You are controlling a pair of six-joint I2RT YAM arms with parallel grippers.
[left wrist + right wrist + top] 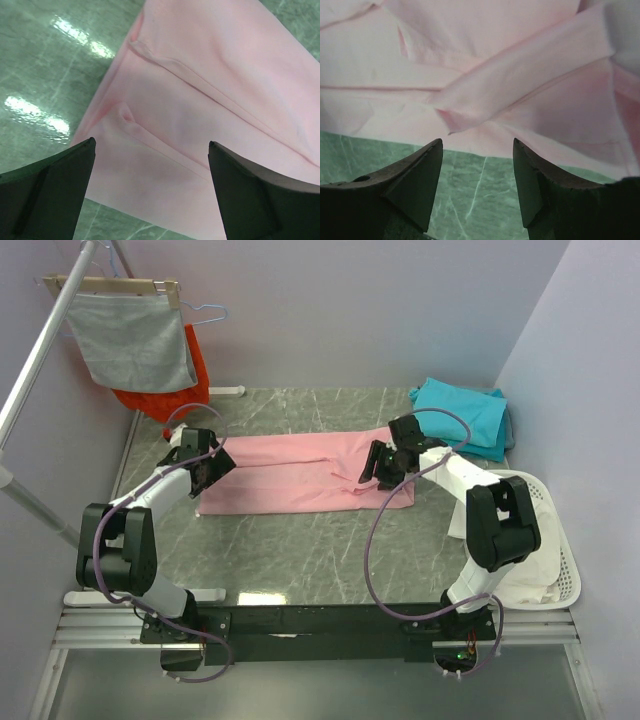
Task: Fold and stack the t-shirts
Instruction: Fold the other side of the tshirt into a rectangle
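Across the middle of the top view lies the pink t-shirt (300, 472), flat on the surface (300, 560). It is soft, smooth cloth, folded into a long strip that runs from left to right. Its low edge is mostly straight. Sewn hems make thin raised lines across it, and at the right end a narrow flap of cloth lies slanted over the rest.

At the upper right of the frame sit the teal t-shirts (462, 412), folded into a soft square pile in the corner, close to the pink one.

Shiny hard stone, green-grey with pale veins, makes up the surface, and lamps glint on it. A wide bare band of it runs below the pink strip, down to the arm bases.

At the strip's left end the left fingers (50, 195), dark and wedge-shaped, stand wide apart with nothing between them, above the shirt's low left corner. At the right end the right fingers (415, 185) are also apart and hold nothing, above the low edge beside the slanted flap.

At the upper left a grey cloth (135, 340) hangs from a wooden hanger (110, 285), with an orange-red garment (165, 400) behind it. A white basket (560, 540) with small holes sits at the right edge
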